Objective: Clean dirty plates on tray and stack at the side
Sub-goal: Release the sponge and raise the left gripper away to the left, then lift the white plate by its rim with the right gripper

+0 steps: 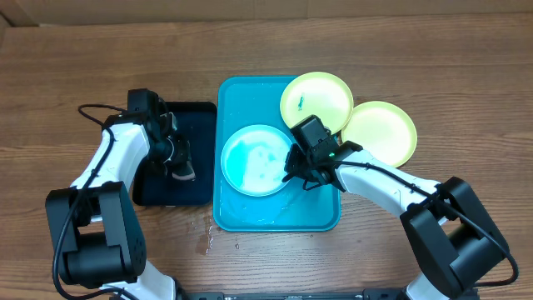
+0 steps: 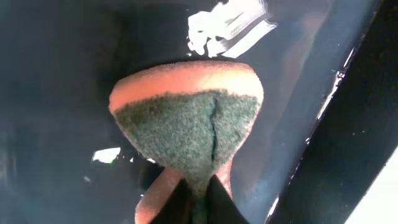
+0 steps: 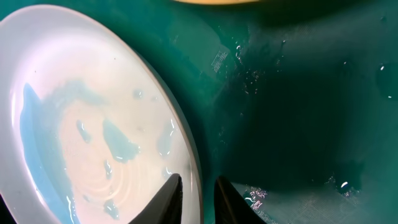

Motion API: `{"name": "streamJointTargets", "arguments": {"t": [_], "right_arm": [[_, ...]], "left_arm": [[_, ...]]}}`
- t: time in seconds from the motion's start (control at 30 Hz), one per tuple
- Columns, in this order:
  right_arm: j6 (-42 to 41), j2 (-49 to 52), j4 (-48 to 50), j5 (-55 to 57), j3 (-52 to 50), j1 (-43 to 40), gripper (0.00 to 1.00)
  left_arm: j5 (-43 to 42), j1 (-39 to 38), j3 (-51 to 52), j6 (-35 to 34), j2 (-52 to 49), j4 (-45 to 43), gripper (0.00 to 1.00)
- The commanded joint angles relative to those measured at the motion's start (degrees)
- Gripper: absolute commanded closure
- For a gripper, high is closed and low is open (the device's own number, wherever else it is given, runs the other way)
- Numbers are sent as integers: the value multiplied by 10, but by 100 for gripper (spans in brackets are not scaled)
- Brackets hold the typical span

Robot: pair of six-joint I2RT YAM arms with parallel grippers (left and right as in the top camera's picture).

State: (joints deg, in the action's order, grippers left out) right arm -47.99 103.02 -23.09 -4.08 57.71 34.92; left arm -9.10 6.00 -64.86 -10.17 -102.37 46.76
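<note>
Wet plastic sets the terms: the light blue round plastic plate (image 1: 256, 160) lies flat in the middle of the bright blue rectangular plastic tray (image 1: 240, 100), its pale centre filmed with water and streaky blue smears. It is probably light and stiff, with a thin upturned rim, glossy and likely slippery. The rim is the only place to pinch it, and a shallow grip could slide off.

The right gripper (image 3: 198, 202) straddles that rim at the plate's right edge, 1 finger over the plate and 1 over the tray floor. A dark sliver shows beside the outer finger, so I cannot tell whether the rim is truly clamped. Droplets bead on the smooth tray floor around it.

The 2 yellow-green rimmed plates sit at the far right, 1 (image 1: 316, 98) over the tray's corner with a small blue mark, the other (image 1: 381, 132) on the wooden table (image 1: 83, 58), their rims overlapping.

The left gripper (image 2: 198, 199) pinches an orange foam sponge (image 2: 186, 134) with a coarse green scouring face, squeezed into a fan shape, soft and springy, over the glossy black tray (image 1: 196, 117)
</note>
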Motion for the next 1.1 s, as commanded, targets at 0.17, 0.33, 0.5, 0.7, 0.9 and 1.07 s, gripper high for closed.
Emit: {"name": "streamJointTargets", "arguments": {"t": [0.17, 0.33, 0.5, 0.7, 0.9, 1.07], "right_arm": [[0, -1, 16, 10, -14, 2, 81], [-2, -1, 24, 10, -20, 2, 84], [-3, -1, 25, 11, -20, 2, 85], [-3, 0, 30, 15, -20, 5, 80], [-3, 3, 35, 16, -20, 8, 91], [-12, 3, 35, 16, -20, 8, 96]], "left_arm": [[7, 0, -1, -13, 15, 6, 77], [4, 3, -3, -49, 22, 14, 42], [-73, 38, -9, -51, 97, 14, 40], [-122, 68, -9, -51, 212, 15, 39], [-107, 68, -9, -51, 314, 19, 0], [-98, 68, -9, -51, 338, 27, 0]]}}
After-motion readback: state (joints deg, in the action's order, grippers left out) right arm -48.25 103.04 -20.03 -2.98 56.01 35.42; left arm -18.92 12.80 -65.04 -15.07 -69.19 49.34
